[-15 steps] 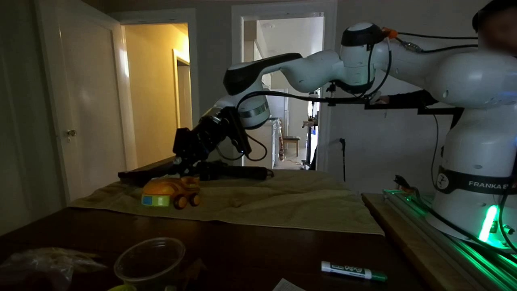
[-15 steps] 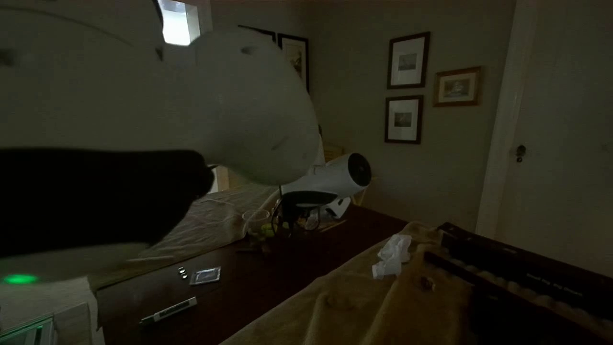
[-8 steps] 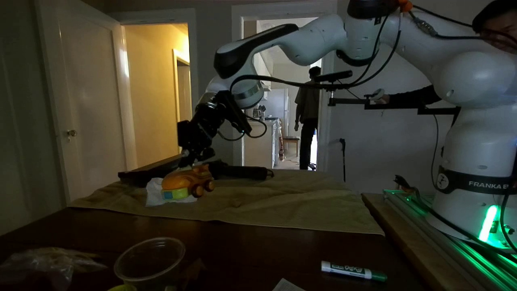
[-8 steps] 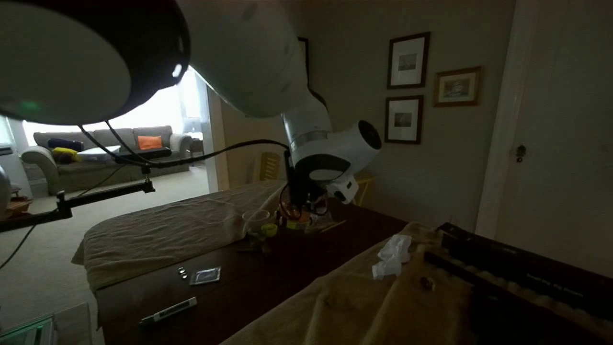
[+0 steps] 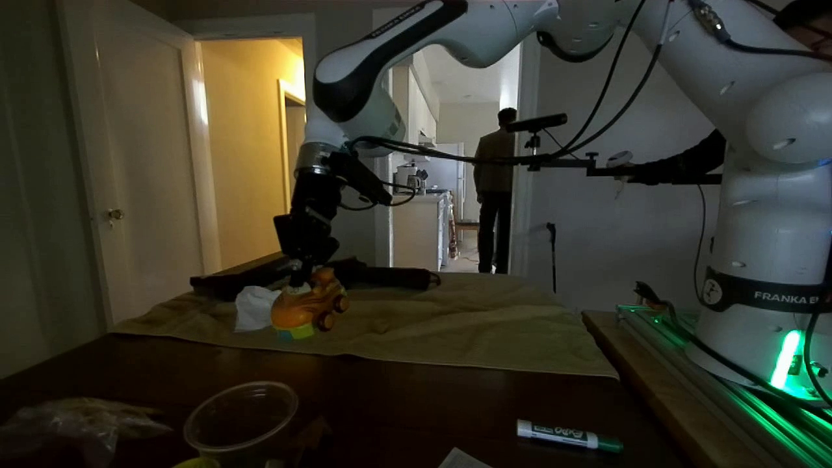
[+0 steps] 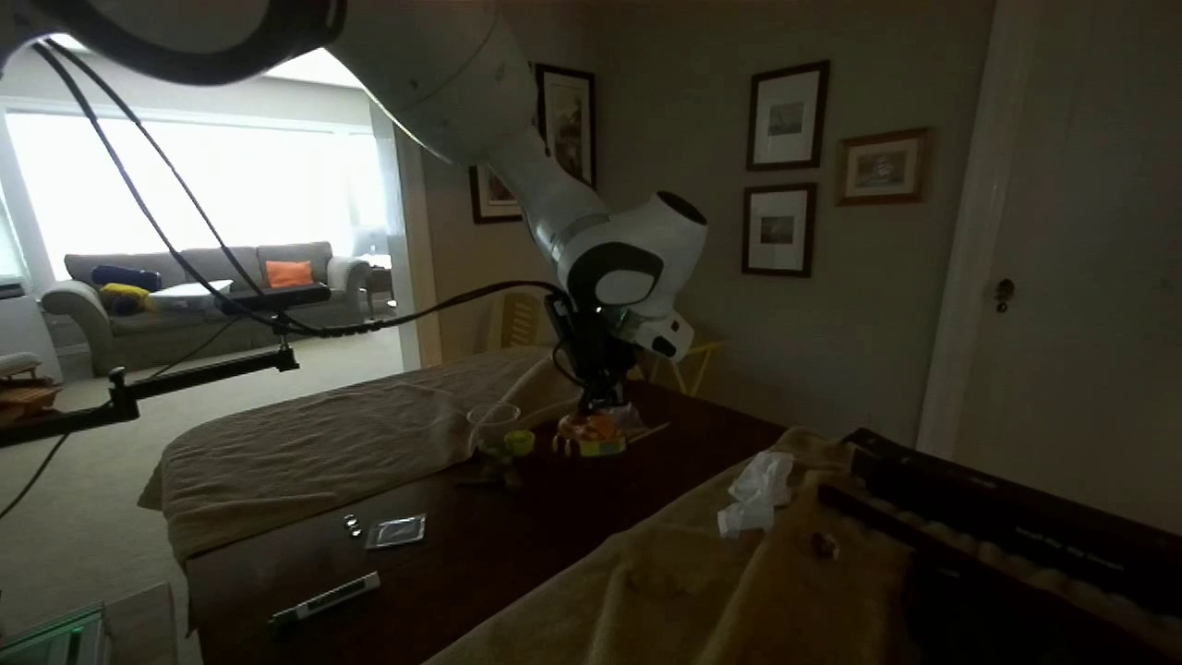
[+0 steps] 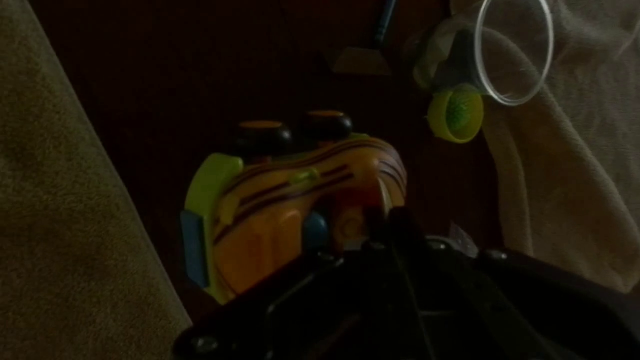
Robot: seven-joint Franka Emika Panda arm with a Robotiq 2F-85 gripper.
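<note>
An orange toy car with a yellow-green and blue rear hangs from my gripper. The fingers are pinched together on a thin pale edge by the toy's open cab, in the wrist view. In an exterior view the toy car is tilted beneath the gripper, which points down. The same toy car shows in an exterior view over the dark table, under the gripper. Whether its underside touches the table I cannot tell. My fingers hide part of the cab.
Beside the toy stand a clear plastic cup and a small yellow-green cup. A plastic bag and a marker lie on the table. White tissue and a long black object rest on the far towel.
The toy car has travelled with the gripper, rightward in an exterior view, uncovering the white tissue behind it. The gripper has turned more upright. A person has appeared in the doorway.
</note>
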